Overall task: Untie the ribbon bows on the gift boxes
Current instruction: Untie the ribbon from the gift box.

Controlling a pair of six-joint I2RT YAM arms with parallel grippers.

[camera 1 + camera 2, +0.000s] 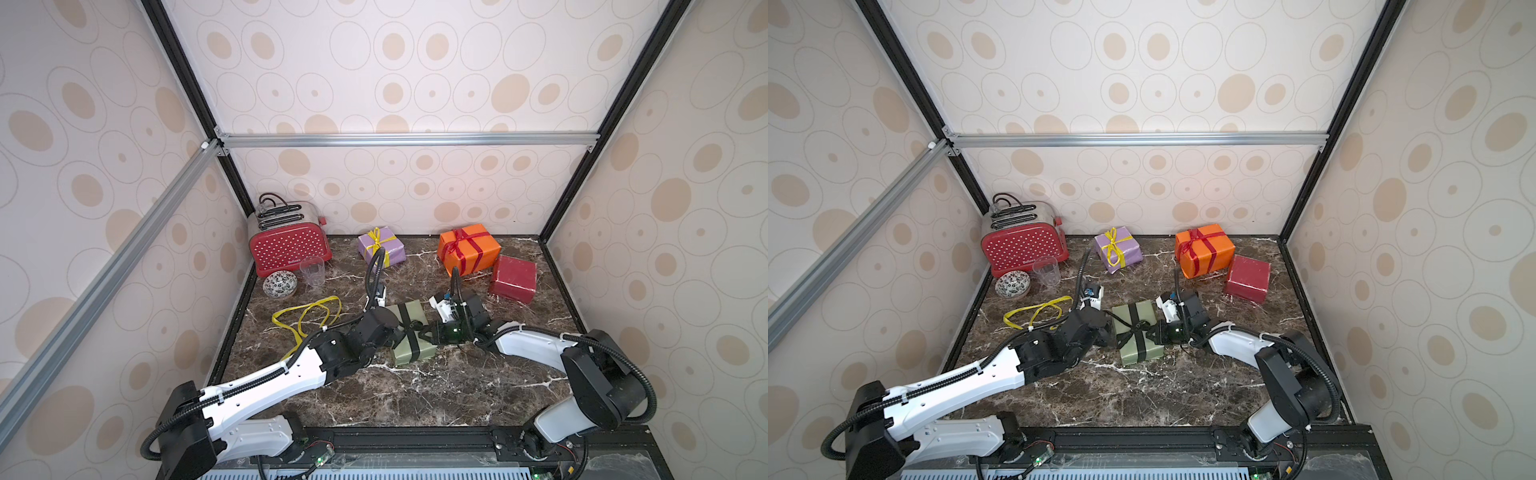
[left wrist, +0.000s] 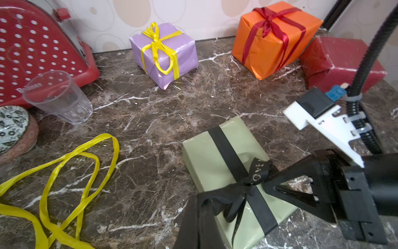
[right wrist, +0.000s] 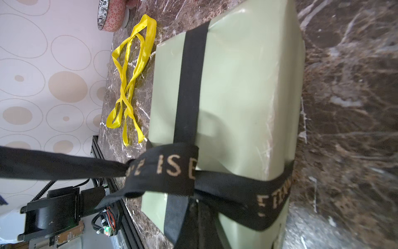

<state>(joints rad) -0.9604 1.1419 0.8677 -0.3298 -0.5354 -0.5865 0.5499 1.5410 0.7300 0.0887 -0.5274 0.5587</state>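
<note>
Four paper-wrapped rectangular boxes (image 1: 513, 278), four flat satin ribbons (image 2: 269, 21) (one yellow ribbon (image 3: 148, 28) loose); left gripper (image 1: 395, 336) and right gripper (image 2: 267, 183) pinch black ribbon (image 3: 189, 86).

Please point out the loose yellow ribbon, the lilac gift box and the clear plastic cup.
loose yellow satin ribbon (image 3: 149, 34): right wrist view, on its wide loop.
lilac paper-wrapped gift box (image 2: 185, 51): left wrist view, on bare side paper.
clear plastic cup (image 2: 62, 99): left wrist view, its side wall.

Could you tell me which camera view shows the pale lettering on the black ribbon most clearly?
The right wrist view: the black ribbon is close up, its letters large. The left wrist view shows the ribbon with few, small letters; both top views show only a dark band.
</note>
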